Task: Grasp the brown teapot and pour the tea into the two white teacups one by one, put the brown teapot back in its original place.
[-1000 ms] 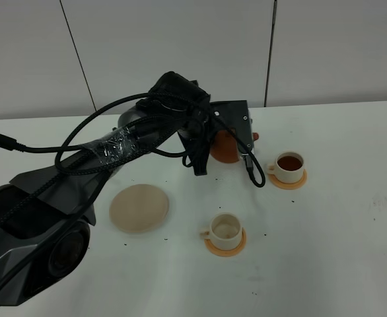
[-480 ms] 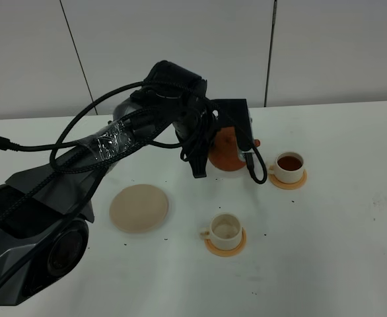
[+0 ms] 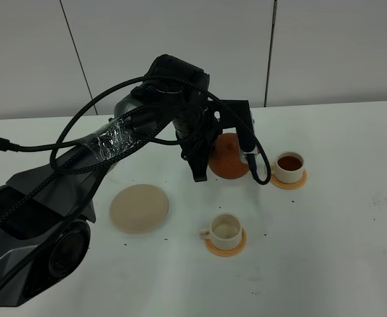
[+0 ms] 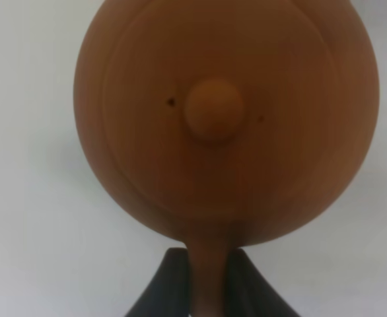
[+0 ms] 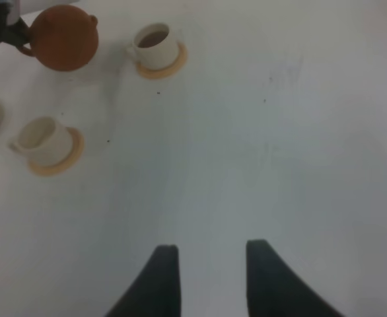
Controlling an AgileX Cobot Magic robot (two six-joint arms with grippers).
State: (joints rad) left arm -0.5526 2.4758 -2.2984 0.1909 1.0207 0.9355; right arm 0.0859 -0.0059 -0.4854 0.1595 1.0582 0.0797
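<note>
The brown teapot (image 3: 229,158) sits upright near the middle of the bench (image 3: 339,251), and the left hand (image 4: 210,263) has it. Both fingers (image 4: 170,277) are pressed in on the loop handle (image 4: 210,238), pinching it from either side. The wrist view looks onto the lid (image 4: 213,79) and its knob (image 4: 213,109). I cannot tell whether the base is clear of the bench.

From the teapot, 1 white teacup (image 3: 290,165) stands at 3 o'clock on an orange coaster (image 3: 288,181), dark tea already in it. The other teacup (image 3: 225,228) waits at 6 o'clock on its own coaster (image 3: 225,247), looking empty. The pale saucer (image 3: 139,207) lies bare at 8 o'clock, well apart. So 1 pour looks done, and 1 pour plus the return are left.

The right hand (image 5: 207,254) hovers with fingers spread over bare bench, holding nothing.

Now the feel of it. This is fired clay: stiff, brittle, and likely hefty with tea inside. The weight hangs off to 1 side of that thin handle, so I expect it wants to swivel in the pinch. The handle's middle is the right hold, squeezed firmly. The lid seems only seated, so a steep tip could send it sliding. A hard set-down risks a chip.
</note>
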